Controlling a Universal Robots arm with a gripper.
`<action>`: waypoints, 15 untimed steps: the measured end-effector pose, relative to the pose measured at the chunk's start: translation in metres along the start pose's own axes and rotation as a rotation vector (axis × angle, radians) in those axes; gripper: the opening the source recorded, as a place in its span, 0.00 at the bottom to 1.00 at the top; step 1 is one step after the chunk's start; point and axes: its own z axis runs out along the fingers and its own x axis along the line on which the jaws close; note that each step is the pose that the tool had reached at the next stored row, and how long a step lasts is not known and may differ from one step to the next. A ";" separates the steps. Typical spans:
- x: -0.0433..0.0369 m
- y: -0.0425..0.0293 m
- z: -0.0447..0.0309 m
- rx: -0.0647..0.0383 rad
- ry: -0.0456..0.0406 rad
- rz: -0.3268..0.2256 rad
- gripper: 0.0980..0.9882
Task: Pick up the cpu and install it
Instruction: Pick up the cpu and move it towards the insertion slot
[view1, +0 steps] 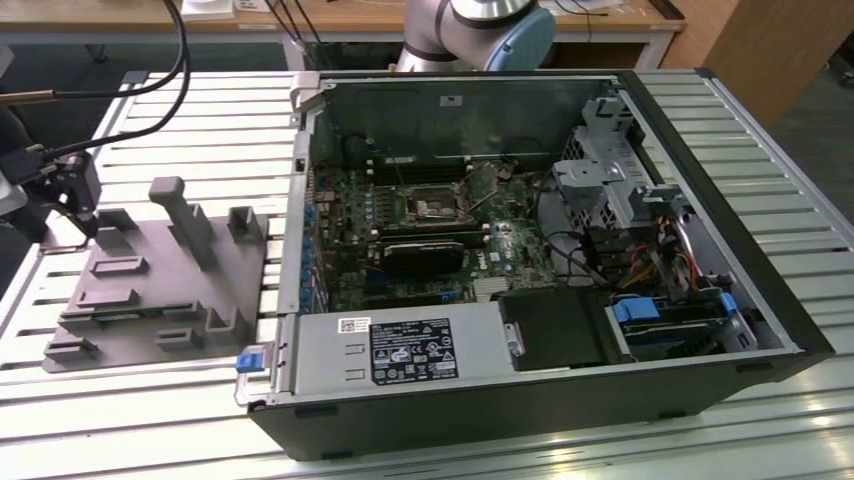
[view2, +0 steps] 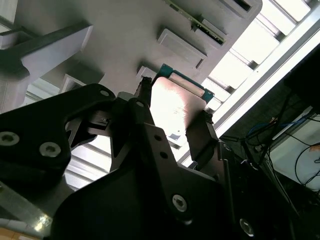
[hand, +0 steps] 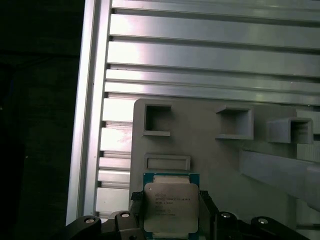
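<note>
Pincer (hand: 171, 210) grips cpu (hand: 171, 199) by opposite edges, tray (hand: 225, 160) beneath; hold cpu level; squeeze lightly; avoid tilt.

Shows in the exterior view as a silver-grey arm (view1: 461, 25) of rounded joints with a pale blue cap, ending in a black boxy wrist block (view1: 74, 185) fed by looping black cables (view1: 182, 50). Carries in both wrist views a matt black gripper (view2: 175, 107) (hand: 171, 210) of flat angular links, dotted with round silver screws (view2: 179, 202), narrowing to two slim dark fingers (view2: 200, 140).
</note>
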 end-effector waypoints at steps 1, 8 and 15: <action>0.0000 0.0000 -0.0004 0.000 0.0001 0.000 0.48; 0.0000 0.0002 -0.0023 0.000 0.0001 0.000 0.48; 0.0000 0.0003 -0.0042 0.000 0.0003 0.000 0.48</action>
